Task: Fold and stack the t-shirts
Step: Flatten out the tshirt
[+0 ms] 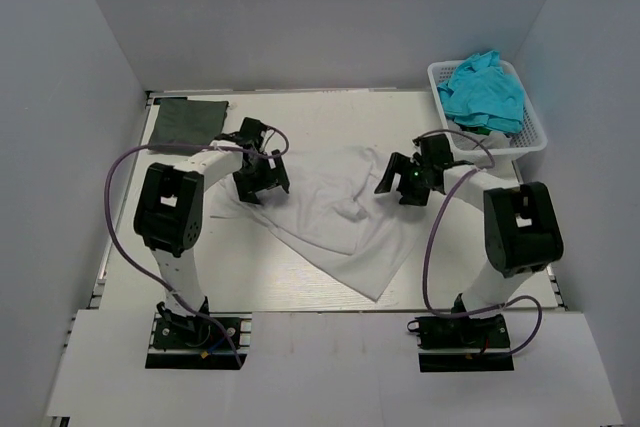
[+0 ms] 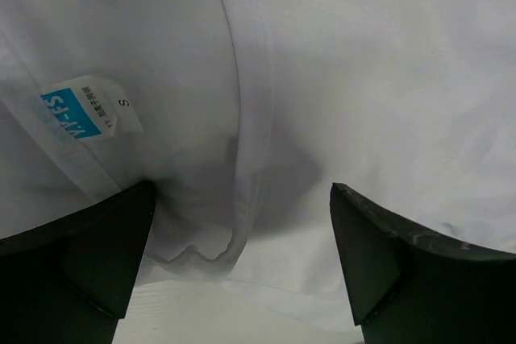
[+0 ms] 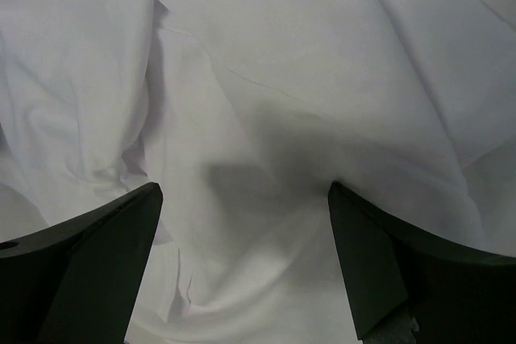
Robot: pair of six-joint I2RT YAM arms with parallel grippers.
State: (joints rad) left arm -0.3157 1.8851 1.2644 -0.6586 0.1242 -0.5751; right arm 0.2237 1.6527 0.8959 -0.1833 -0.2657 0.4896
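Observation:
A white t-shirt lies spread and rumpled across the middle of the table. My left gripper is open, low over its left edge, where the collar seam and a blue size tag show. My right gripper is open over the shirt's right edge, wrinkled white cloth between its fingers. A dark grey-green t-shirt lies folded at the back left. Bright teal t-shirts are piled in the basket at the back right.
The white lattice basket stands at the back right corner beside my right arm. Grey walls enclose the table on three sides. Purple cables loop from both arms. White cloth shows under the left fingers.

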